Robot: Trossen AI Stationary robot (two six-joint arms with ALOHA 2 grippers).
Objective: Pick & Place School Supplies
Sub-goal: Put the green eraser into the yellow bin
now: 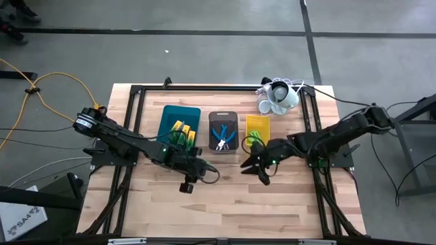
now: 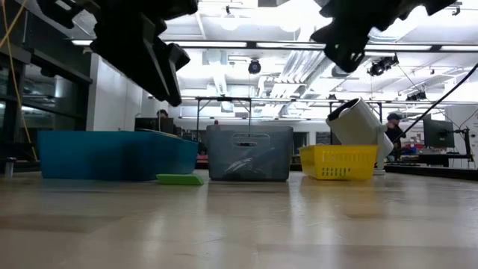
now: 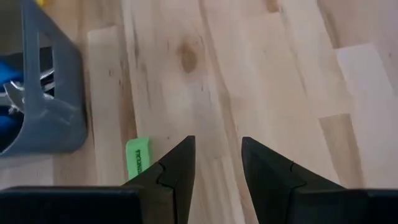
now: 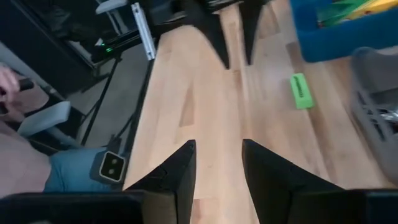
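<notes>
A green stick [image 3: 138,158] lies flat on the bench [image 1: 225,204], just in front of the gap between the teal tray [image 1: 178,122] and the grey tray [image 1: 223,131]. The left gripper [image 3: 217,165] hangs well above the bench beside it, fingers apart and empty. The right gripper [image 4: 218,163] hovers in front of the yellow tray [image 1: 257,128], likewise parted and empty.

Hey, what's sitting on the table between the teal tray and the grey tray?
One green stick lies flat on the wood between the teal tray and the grey tray, clearest in the low view.
</notes>
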